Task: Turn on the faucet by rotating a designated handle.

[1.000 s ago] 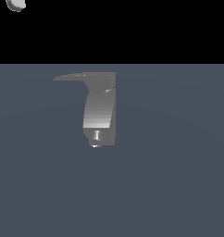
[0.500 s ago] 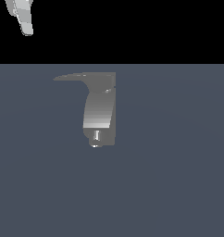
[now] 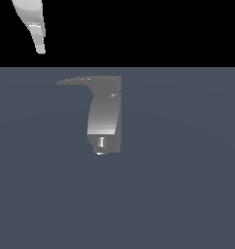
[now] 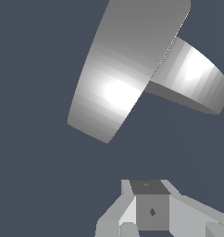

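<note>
The grey faucet (image 3: 106, 116) stands in the middle of the exterior view, with its short shiny nozzle (image 3: 100, 144) at the lower end. Its handle (image 3: 79, 80), a thin flat lever, runs from the body's top toward the exterior view's left and tapers to a point. My gripper (image 3: 39, 48) hangs high at the exterior view's upper left, well apart from the handle's tip, showing as one tapered white tip. In the wrist view the faucet (image 4: 118, 88) appears as large curved grey surfaces beyond my gripper (image 4: 150, 187), whose fingers sit together with nothing between them.
A flat dark blue-grey floor (image 3: 187, 185) surrounds the faucet on every side. Black background lies above the floor's far edge.
My gripper has come down and toward the exterior view's right, from a small spot at the top edge to a longer tapered shape. The faucet and its handle have not moved.
</note>
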`<action>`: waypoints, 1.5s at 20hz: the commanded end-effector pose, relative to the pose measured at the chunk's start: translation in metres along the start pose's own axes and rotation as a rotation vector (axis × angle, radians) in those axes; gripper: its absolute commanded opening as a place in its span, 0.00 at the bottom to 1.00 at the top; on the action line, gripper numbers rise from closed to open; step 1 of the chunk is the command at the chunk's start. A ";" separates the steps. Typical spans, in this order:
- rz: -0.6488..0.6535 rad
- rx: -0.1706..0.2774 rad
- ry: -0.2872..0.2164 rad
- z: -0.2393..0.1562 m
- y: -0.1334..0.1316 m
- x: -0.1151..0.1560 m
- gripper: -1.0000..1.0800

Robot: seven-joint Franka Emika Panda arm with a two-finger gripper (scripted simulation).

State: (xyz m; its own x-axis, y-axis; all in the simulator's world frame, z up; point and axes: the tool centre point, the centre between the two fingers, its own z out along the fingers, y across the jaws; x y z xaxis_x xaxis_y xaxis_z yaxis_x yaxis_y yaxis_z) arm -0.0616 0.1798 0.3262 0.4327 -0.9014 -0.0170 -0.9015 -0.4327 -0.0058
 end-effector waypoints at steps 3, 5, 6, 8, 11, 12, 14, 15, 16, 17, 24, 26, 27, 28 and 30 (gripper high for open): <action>0.091 0.001 0.002 0.012 -0.019 0.009 0.00; 0.131 0.001 0.004 0.018 -0.028 0.013 0.00; 0.152 0.001 0.004 0.021 -0.032 0.016 0.00; 0.194 0.001 0.006 0.027 -0.040 0.021 0.00; 0.260 0.001 0.008 0.036 -0.053 0.030 0.00; 0.283 0.000 0.009 0.039 -0.057 0.034 0.00; 0.329 0.000 0.011 0.045 -0.065 0.041 0.00; 0.352 0.000 0.012 0.048 -0.069 0.045 0.00; 0.373 0.000 0.013 0.051 -0.073 0.048 0.00; 0.394 0.000 0.014 0.054 -0.076 0.052 0.00; 0.516 -0.001 0.018 0.069 -0.095 0.074 0.00; 0.541 -0.001 0.019 0.072 -0.098 0.079 0.00; 0.551 -0.001 0.019 0.073 -0.100 0.082 0.00; 0.560 -0.001 0.019 0.075 -0.101 0.083 0.00; 0.575 -0.001 0.019 0.076 -0.103 0.086 0.00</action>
State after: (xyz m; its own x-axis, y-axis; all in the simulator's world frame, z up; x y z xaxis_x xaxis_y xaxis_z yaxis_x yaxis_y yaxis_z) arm 0.0657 0.1492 0.2505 -0.1140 -0.9935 0.0010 -0.9935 0.1140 0.0004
